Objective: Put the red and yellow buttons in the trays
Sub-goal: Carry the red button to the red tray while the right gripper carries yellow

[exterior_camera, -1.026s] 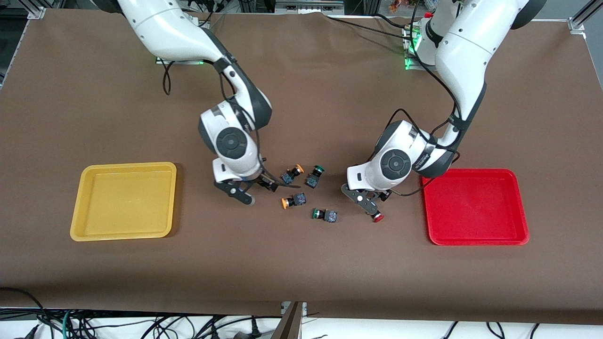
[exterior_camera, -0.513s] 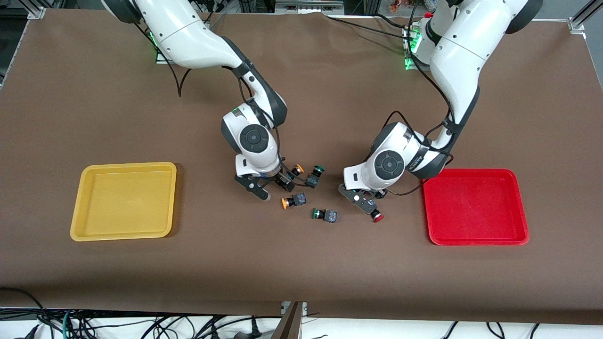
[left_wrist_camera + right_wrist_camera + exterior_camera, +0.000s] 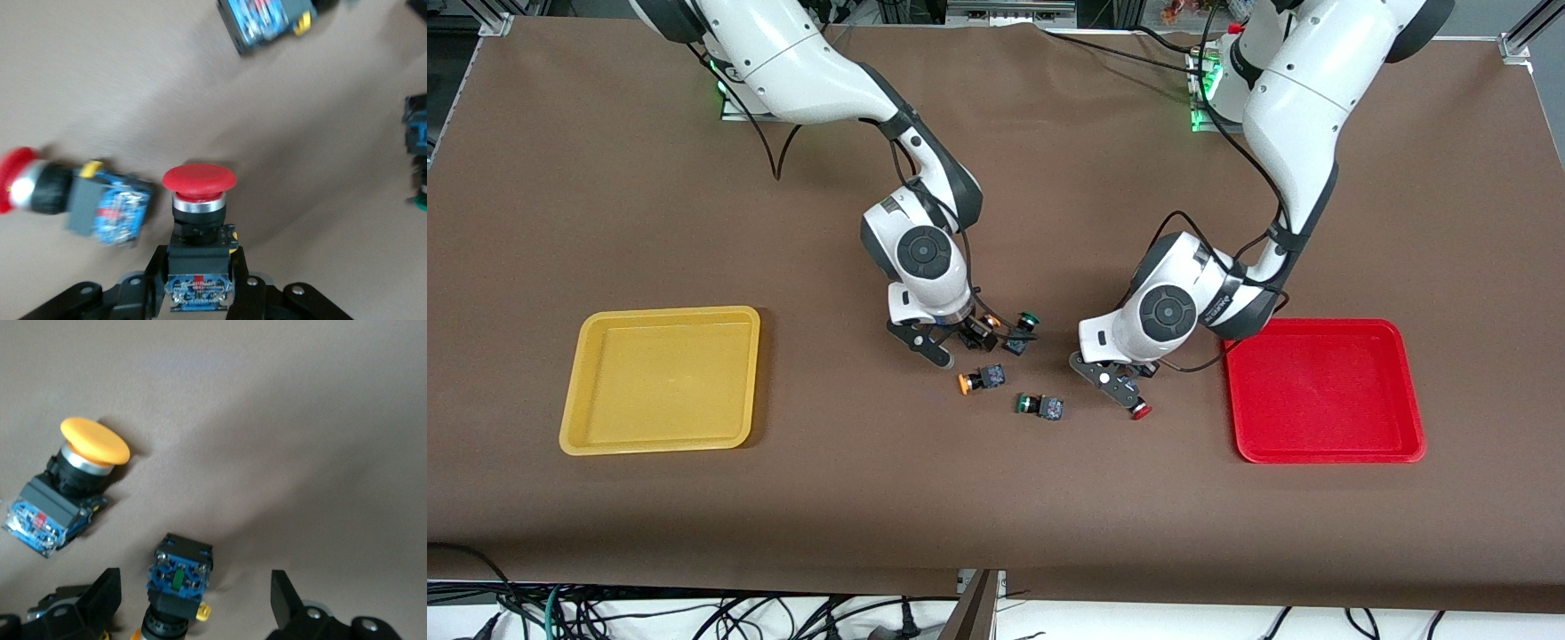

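Observation:
My left gripper [image 3: 199,259] is shut on the dark body of a red button [image 3: 199,200], its cap pointing away from the fingers. A second red button [image 3: 73,197] lies on its side close by. In the front view this gripper [image 3: 1125,396] is low over the table beside the red tray [image 3: 1316,324], with a red cap [image 3: 1139,411] at its tips. My right gripper [image 3: 193,597] [image 3: 971,342] stands open around a yellow button [image 3: 177,577] [image 3: 985,324], not touching it. Another yellow button [image 3: 80,480] [image 3: 980,380] lies nearer the camera. The yellow tray [image 3: 660,312] sits at the right arm's end.
Two green-capped switches lie between the grippers: one [image 3: 1021,334] right beside the right gripper's finger, the other [image 3: 1040,406] nearer the camera. Both trays hold nothing. A brown cloth covers the table, with wide bare stretches around the cluster.
The left gripper has shut on the red button. The right arm has swung toward the left arm's end and now has its open fingers around a yellow button.

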Motion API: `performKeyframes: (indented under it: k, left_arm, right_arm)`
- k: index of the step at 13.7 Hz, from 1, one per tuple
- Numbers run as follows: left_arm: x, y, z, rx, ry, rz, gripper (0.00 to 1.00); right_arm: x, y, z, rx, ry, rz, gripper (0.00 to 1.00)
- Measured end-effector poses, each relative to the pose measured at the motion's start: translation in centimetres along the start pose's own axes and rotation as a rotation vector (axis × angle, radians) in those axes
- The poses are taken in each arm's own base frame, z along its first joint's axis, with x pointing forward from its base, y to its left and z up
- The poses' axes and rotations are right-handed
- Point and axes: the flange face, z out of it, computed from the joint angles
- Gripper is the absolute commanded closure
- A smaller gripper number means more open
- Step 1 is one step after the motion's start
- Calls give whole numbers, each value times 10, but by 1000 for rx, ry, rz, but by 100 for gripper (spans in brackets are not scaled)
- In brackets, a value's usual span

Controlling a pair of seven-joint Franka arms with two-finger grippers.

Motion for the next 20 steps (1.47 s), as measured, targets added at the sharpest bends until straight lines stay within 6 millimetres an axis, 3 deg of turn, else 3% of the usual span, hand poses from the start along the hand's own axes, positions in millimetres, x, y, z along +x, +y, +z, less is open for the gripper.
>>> performKeyframes:
  k: [3, 4, 5, 7, 9, 13, 15, 18, 20]
  left_arm:
    - [-7, -14, -76, 35, 12, -27, 98]
    - [-13, -22, -102, 43, 21, -47, 98]
    - [-20, -30, -123, 42, 29, -70, 98]
    - [-35, -55, -152, 20, 40, -139, 98]
    - [-53, -89, -168, -2, 32, -251, 98]
    - [-89, -165, -171, -14, 24, -582, 95]
    - [-114, -210, -167, -23, 19, -708, 95]
    - [-146, -269, -140, -42, 25, -811, 95]
    - [-152, -288, -101, -61, 26, -838, 94]
  right_arm:
    - [-10, -1, 5, -7, -3, -13, 2]
    - [-12, -1, 9, -11, -5, -16, 9]
    - [-14, -1, 12, -16, -7, -17, 22]
    - [-14, 1, 19, -24, -9, -17, 62]
    - [-14, 1, 20, -25, -9, -18, 85]
    - [-10, 0, 17, -19, -5, -36, 91]
    - [9, 1, 9, -6, 9, -70, 91]
    - [87, 24, -15, -7, 21, -176, 91]
    - [151, 58, -36, -38, 7, -266, 91]
